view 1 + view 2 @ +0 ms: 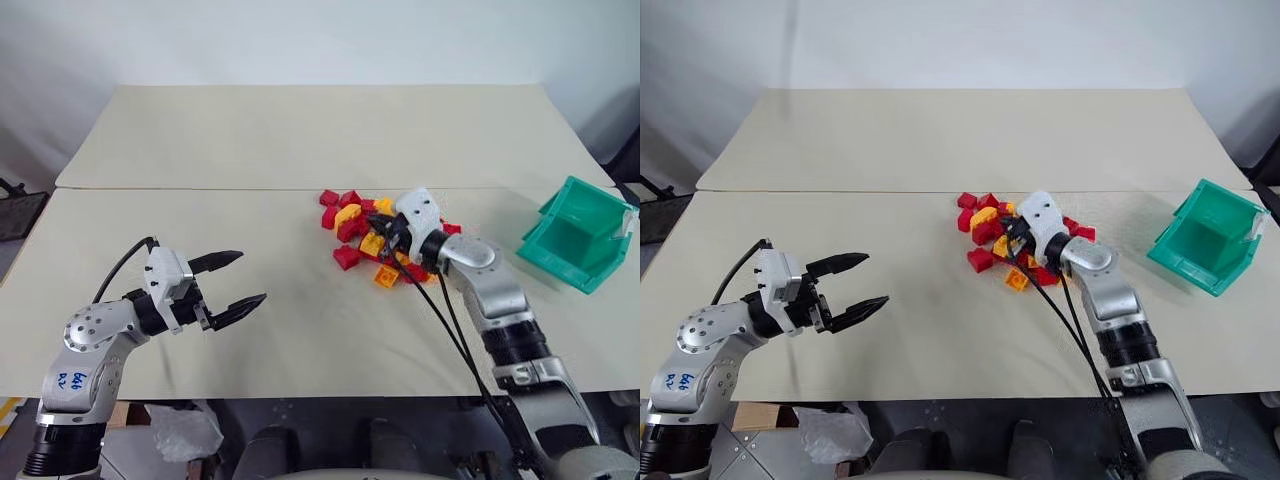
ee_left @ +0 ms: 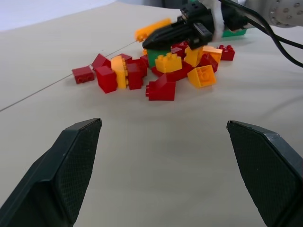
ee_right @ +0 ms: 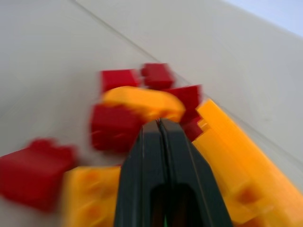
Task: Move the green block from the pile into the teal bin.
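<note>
Nearest the camera in the head views, at the lower left of the frame, the left end effector [image 1: 236, 282] hovers over bare worktop [image 1: 250, 150] with its two black fingers spread wide and nothing between them. It points toward the middle of the frame, well apart from the pile [image 1: 375, 240]. Its own wrist view looks between the two parted fingertips [image 2: 71, 165] across open cream surface to the bricks.

Centre right of the frame lies the pile, a loose cluster of red and yellow-orange studded bricks on the front worktop panel, just below the seam between the two panels. A few red bricks sit slightly apart on its left edge, and one orange brick lies at its lower edge.

The right end effector [image 1: 1012, 240] reaches into the pile from the lower right, its fingers pressed together; in its wrist view the two black fingers [image 3: 163, 156] meet with no gap among blurred red and orange bricks. Whether anything is pinched between them cannot be told.

From the left wrist view, the green block [image 2: 158, 56] shows within the pile, directly beneath the closed black fingers, partly hidden behind a yellow brick and red ones.

At the far right of the frame, the teal bin [image 1: 555, 262] stands on the worktop, well apart from the pile.
</note>
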Motion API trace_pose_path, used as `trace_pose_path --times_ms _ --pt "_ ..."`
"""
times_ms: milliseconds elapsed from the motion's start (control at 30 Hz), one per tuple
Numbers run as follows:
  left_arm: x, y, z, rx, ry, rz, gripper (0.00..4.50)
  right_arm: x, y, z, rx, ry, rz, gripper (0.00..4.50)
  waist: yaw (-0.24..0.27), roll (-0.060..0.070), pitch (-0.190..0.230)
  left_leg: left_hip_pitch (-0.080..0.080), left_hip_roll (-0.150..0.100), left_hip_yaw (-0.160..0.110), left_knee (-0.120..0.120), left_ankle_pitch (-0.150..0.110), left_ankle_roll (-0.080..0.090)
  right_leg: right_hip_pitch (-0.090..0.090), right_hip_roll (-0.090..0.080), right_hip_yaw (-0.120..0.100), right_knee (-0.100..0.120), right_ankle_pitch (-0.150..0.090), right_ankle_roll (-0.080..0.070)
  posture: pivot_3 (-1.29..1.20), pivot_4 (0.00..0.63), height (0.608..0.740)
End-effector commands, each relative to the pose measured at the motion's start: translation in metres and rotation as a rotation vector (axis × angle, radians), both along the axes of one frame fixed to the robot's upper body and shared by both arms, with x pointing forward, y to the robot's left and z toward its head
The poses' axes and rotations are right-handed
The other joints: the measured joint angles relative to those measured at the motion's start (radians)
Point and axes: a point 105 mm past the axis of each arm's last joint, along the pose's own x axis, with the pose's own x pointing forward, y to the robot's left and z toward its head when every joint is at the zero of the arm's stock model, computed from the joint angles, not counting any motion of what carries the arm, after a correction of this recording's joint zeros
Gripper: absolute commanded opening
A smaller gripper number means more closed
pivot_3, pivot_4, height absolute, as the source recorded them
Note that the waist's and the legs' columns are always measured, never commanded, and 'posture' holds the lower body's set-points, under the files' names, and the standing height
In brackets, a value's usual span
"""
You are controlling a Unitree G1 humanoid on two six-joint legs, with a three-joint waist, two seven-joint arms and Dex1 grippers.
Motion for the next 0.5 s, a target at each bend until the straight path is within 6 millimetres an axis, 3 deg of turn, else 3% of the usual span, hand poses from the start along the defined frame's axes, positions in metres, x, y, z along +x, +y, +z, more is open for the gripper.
trace_pose_path --times_ms 33,267,400,500 --pt "-0.003 -0.002 0.009 -0.017 -0.027 -0.01 4.5 0.01 -0.02 0.005 -0.003 -0.034 -0.057 0.02 -0.001 0.0 0.0 0.0 0.0 0.0 0.0 0.0 0.0 0.0 0.0 0.0 0.0 0.0 0.0 0.0 0.15 0.74" --pt "-0.007 -0.007 0.007 -0.025 0.013 -0.026 4.5 0.014 -0.052 -0.015 -0.104 0.038 -0.091 0.02 -0.007 0.0 0.0 0.0 0.0 0.0 0.0 0.0 0.0 0.001 0.0 0.0 0.0 0.0 0.0 0.0 0.15 0.74" --pt "-0.006 -0.007 0.007 -0.029 0.016 -0.021 4.5 0.002 -0.037 -0.033 -0.223 0.079 0.044 0.02 -0.015 0.0 0.0 0.001 0.001 0.0 0.0 0.0 0.0 0.001 0.0 0.0 0.0 0.0 0.0 0.0 0.15 0.74" --pt "-0.004 -0.008 0.008 -0.034 0.012 -0.019 4.5 -0.012 -0.012 -0.039 -0.224 0.101 0.151 0.02 -0.015 -0.001 0.0 0.001 0.001 0.0 0.0 0.0 0.0 0.002 0.001 0.0 0.0 0.0 0.0 0.0 0.15 0.74"
